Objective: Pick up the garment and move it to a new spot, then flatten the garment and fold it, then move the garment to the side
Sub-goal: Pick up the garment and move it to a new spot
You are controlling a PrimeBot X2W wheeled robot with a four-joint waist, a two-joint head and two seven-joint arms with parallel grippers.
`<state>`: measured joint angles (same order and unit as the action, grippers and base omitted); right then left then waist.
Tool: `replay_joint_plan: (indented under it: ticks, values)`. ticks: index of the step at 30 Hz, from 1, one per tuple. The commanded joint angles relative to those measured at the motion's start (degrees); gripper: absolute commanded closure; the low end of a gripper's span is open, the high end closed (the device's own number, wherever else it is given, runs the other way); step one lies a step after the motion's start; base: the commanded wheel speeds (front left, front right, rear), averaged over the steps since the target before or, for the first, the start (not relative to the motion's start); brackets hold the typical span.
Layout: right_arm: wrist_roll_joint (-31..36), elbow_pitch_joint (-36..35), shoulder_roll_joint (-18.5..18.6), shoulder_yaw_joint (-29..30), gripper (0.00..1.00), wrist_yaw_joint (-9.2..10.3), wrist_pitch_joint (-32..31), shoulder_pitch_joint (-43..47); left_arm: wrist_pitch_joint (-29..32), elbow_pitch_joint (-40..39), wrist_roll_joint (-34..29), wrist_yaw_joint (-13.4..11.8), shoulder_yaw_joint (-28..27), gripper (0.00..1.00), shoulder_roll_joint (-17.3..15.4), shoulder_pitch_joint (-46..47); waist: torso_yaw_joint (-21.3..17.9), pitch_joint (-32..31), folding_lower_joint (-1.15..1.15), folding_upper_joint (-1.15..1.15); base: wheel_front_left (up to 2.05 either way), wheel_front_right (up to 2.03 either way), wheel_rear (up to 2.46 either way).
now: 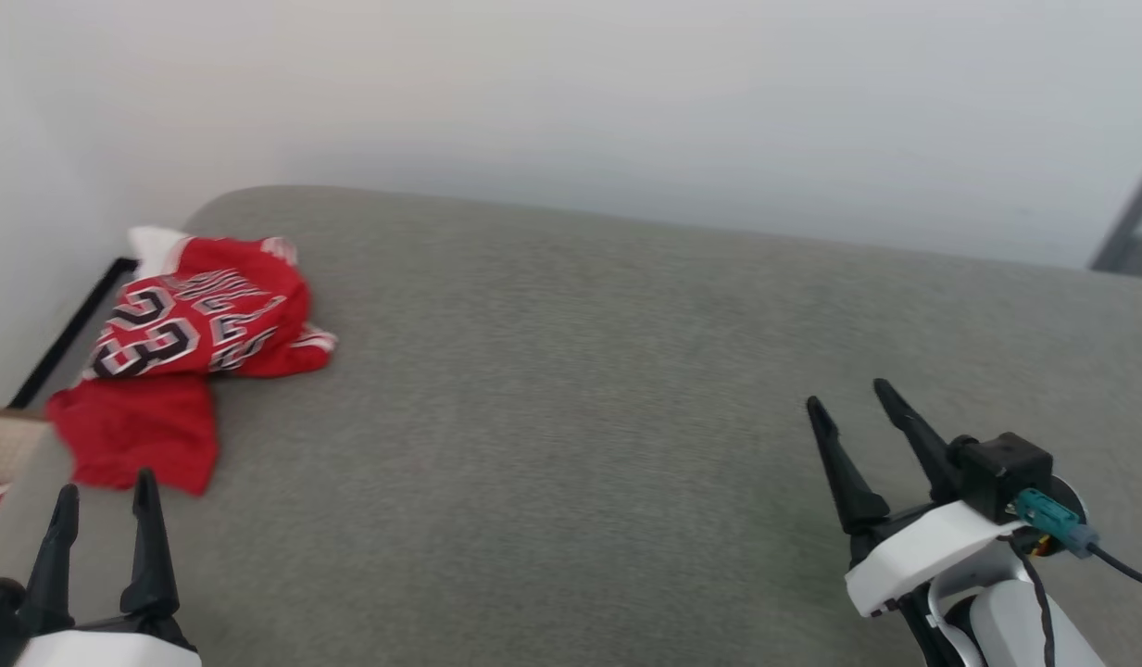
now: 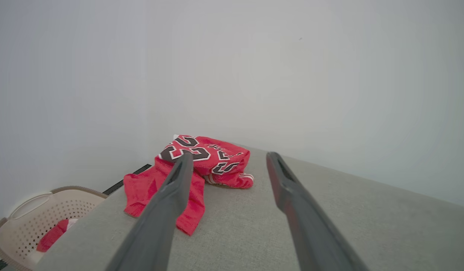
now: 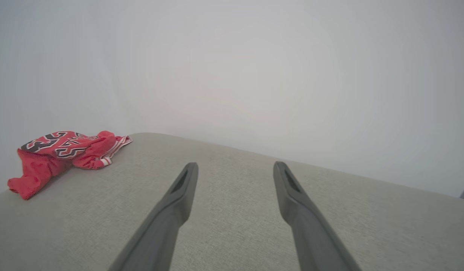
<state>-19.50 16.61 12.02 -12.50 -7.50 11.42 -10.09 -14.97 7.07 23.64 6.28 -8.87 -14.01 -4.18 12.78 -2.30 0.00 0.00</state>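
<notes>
The garment [image 1: 186, 357] is a red jersey with black white-outlined numbers, lying crumpled at the far left corner of the grey cushioned surface [image 1: 571, 398]. A white sleeve edge peeks out at its back. My left gripper [image 1: 106, 491] hovers open just in front of the garment's near red flap, not touching it. In the left wrist view the garment [image 2: 213, 160] lies ahead between and left of the open left gripper [image 2: 228, 156]. My right gripper [image 1: 848, 394] stands open over bare surface at the right, far from the garment [image 3: 62, 150]; in its own view the right gripper [image 3: 235, 165] holds nothing.
A beige perforated basket [image 2: 36, 222] with something red inside sits on the floor beyond the surface's left edge. A white wall runs behind the surface. A black floor strip [image 1: 66, 338] lies at the left, a grey frame [image 1: 1135, 227] at the far right.
</notes>
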Motion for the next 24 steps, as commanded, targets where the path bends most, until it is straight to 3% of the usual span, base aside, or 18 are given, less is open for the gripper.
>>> replay_joint_plan:
  ticks: [1, 7, 24]
  values:
    - [-0.7, -0.4, 0.2, -0.9, 0.0, 0.02, -0.3, -0.8, -0.3, -0.3, -0.6, -0.3, -0.7, 0.0, 0.4, -0.9, 3.4, -0.9, 0.0, 0.0, 0.0, 0.0, 0.0]
    - [-1.7, -0.1, 0.4, -2.9, 0.0, 0.02, -0.5, -1.4, -0.3, 0.0, -0.3, 0.0, -1.9, 0.0, 0.8, -1.2, 7.9, -1.6, 0.0, 0.0, 0.0, 0.0, 0.0]
    - [-1.8, 0.1, 0.7, -4.4, 0.0, 0.03, -0.4, -2.8, -0.3, 0.0, -0.2, 0.5, -2.8, 0.0, 2.9, -1.5, 15.0, -0.7, 0.0, 0.0, 0.0, 0.0, 0.0]
